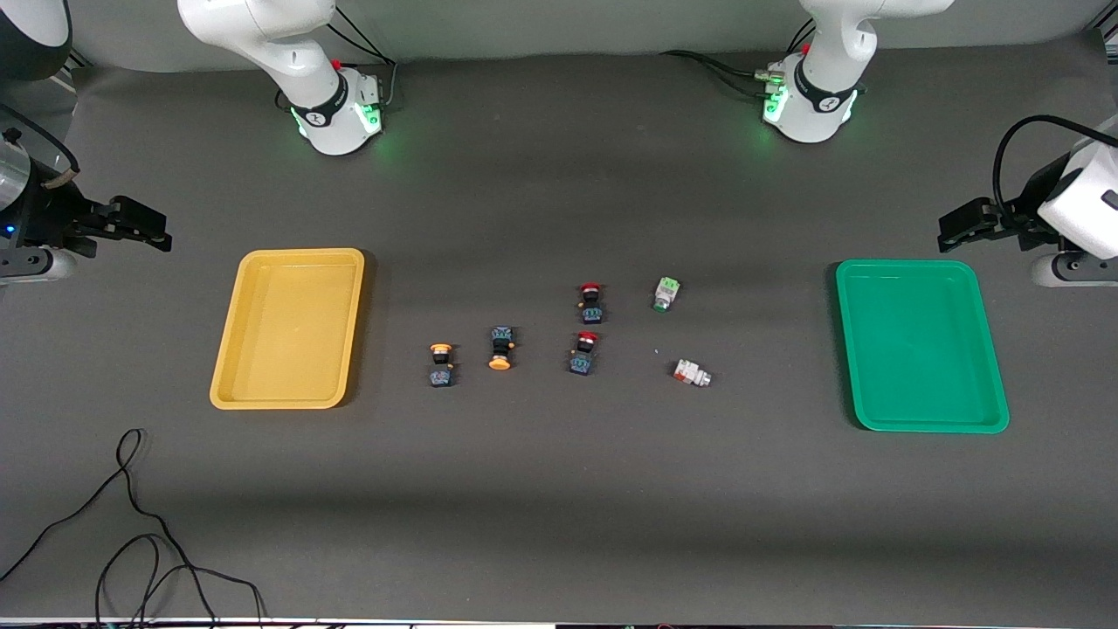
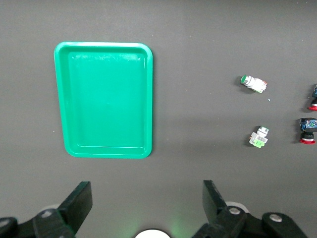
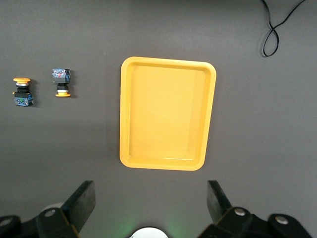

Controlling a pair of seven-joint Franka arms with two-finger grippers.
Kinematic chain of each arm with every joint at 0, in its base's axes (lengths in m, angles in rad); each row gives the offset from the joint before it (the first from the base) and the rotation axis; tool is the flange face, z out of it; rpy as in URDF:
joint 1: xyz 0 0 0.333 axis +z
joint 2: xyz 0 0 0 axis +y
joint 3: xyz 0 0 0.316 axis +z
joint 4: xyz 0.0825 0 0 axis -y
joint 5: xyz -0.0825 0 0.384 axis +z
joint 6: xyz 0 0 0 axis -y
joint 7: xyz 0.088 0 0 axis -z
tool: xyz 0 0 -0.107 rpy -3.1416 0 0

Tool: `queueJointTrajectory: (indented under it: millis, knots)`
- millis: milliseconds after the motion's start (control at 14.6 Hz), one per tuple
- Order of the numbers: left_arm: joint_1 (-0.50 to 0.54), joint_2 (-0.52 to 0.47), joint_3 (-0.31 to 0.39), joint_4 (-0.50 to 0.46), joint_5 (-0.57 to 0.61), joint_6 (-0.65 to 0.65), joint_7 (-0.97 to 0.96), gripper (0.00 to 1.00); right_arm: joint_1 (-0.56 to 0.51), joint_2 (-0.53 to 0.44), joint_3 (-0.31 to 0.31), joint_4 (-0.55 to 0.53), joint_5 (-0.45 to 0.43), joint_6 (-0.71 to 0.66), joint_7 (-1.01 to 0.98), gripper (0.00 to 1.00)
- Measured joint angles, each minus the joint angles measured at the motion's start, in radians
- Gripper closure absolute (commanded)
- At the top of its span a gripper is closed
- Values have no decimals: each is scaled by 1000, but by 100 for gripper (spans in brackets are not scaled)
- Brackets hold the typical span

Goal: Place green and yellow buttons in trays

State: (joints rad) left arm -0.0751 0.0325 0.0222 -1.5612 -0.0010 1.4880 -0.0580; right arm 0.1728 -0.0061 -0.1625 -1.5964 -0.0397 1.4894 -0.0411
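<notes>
Two yellow-capped buttons point(image 1: 441, 364) point(image 1: 500, 348) lie on the mat near the yellow tray point(image 1: 288, 328). A whitish button marked pale green point(image 1: 665, 294) and one marked red-orange point(image 1: 692, 373) lie toward the green tray point(image 1: 920, 345). Both trays hold nothing. My right gripper point(image 1: 157, 229) is open and empty above the mat at the right arm's end; its wrist view shows its fingers point(image 3: 81, 201) wide apart, the yellow tray point(image 3: 168, 114) and both yellow-capped buttons point(image 3: 22, 91) point(image 3: 61, 82). My left gripper point(image 1: 954, 229) is open and empty near the green tray point(image 2: 104, 99); both whitish buttons point(image 2: 259, 137) point(image 2: 254, 83) show there.
Two red-capped buttons point(image 1: 591, 302) point(image 1: 583, 352) lie between the yellow-capped and the whitish ones. A black cable point(image 1: 140, 533) loops on the mat near the front edge at the right arm's end. The two arm bases point(image 1: 336, 114) point(image 1: 808, 109) stand along the table's back.
</notes>
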Motion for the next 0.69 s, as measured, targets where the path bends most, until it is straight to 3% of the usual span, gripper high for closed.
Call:
queueJointTrajectory:
  millis: [687]
  knots:
    - [17, -2, -15, 1, 0, 0, 0, 1, -1, 14, -2, 13, 8, 0, 0, 0]
